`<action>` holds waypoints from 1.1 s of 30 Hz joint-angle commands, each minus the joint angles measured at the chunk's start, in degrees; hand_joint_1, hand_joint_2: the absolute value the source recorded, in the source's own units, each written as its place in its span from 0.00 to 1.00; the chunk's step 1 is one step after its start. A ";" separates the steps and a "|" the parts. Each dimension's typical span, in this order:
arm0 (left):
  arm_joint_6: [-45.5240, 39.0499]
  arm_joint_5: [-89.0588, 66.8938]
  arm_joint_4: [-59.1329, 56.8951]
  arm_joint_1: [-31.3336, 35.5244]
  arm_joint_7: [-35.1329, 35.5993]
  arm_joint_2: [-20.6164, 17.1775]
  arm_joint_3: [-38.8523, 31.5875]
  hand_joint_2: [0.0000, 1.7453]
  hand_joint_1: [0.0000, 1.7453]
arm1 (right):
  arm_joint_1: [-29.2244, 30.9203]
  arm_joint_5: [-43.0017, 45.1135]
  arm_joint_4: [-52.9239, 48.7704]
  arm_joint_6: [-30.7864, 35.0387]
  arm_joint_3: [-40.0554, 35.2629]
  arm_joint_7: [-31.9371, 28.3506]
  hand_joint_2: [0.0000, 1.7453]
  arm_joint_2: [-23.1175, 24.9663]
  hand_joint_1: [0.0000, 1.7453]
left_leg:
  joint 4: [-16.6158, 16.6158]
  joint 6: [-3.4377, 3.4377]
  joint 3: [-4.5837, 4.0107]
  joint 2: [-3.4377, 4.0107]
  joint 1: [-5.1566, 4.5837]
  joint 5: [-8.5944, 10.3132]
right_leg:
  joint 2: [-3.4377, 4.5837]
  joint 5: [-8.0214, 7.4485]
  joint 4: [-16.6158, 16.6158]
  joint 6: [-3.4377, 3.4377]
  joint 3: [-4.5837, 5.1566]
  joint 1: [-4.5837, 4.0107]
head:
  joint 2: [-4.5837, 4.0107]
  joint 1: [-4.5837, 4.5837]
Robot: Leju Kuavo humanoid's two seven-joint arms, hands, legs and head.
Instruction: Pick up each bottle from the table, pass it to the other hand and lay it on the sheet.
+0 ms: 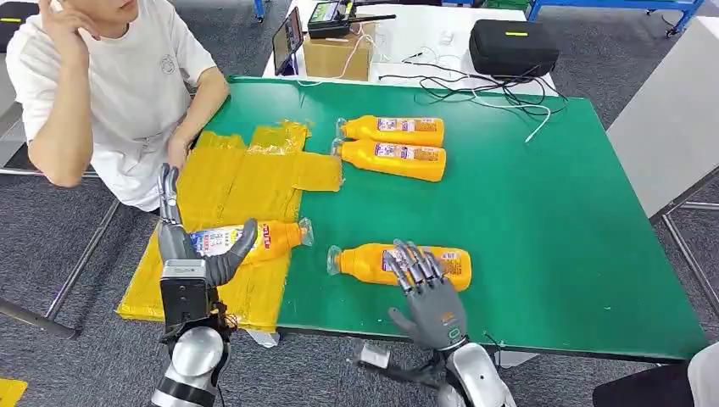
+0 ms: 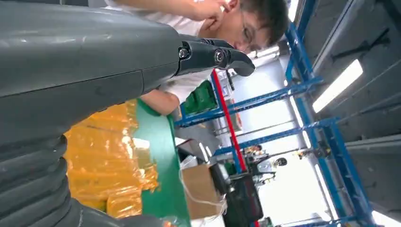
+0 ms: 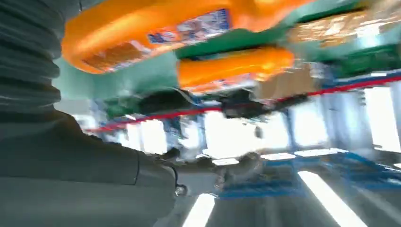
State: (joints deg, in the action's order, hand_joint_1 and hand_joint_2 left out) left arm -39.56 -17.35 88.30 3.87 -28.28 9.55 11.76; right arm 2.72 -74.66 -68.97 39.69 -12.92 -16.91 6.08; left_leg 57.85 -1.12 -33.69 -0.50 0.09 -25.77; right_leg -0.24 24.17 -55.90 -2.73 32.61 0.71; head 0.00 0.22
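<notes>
My left hand (image 1: pixel 197 254) sat over the yellow sheet (image 1: pixel 237 182) at the table's (image 1: pixel 543 220) left edge, fingers wide, thumb clear of the bottle (image 1: pixel 254 239) lying on the sheet; already released. My right hand (image 1: pixel 424 288) hovered, fingers spread and holding nothing, above the nearest bottle (image 1: pixel 373 263) by the front edge. Two more bottles (image 1: pixel 398 146) lay toward the back edge. I judged best: lower squarely over its middle, wrap across its width, then lift level.
</notes>
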 commanded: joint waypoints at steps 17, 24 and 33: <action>-0.44 -3.72 -2.04 2.26 2.28 1.28 -2.68 1.00 0.00 | 18.11 2.74 27.50 -8.51 -5.62 17.66 1.00 -5.11 0.00 | 0.00 0.05 0.09 0.08 0.01 -0.01 | 0.09 -0.05 0.01 0.06 -0.07 -0.02 | 0.02 -0.02; -0.44 -3.71 -2.23 2.41 2.53 1.28 -2.81 1.00 0.00 | 18.90 2.67 29.17 -10.32 -5.54 18.56 1.00 -4.63 0.00 | -0.01 0.07 0.11 0.01 0.00 -0.01 | 0.00 -0.01 0.00 0.08 -0.10 -0.01 | 0.00 -0.02; 0.95 -3.89 0.28 0.60 6.30 1.05 -2.49 1.00 0.00 | 23.12 -2.20 34.41 -24.27 -7.29 31.07 1.00 -4.01 0.00 | -0.02 0.06 0.19 0.16 0.03 0.00 | 0.13 -0.07 0.04 0.06 -0.13 -0.04 | 0.00 -0.02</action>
State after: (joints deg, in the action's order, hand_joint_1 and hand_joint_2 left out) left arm -39.89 -21.44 89.09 4.25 -24.06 10.69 9.90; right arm 21.78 -75.02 -44.02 22.49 -18.19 8.37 2.03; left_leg 57.86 -1.13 -33.55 -0.35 0.08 -25.76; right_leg -0.17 24.12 -55.90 -2.76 32.54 0.72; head 0.00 0.20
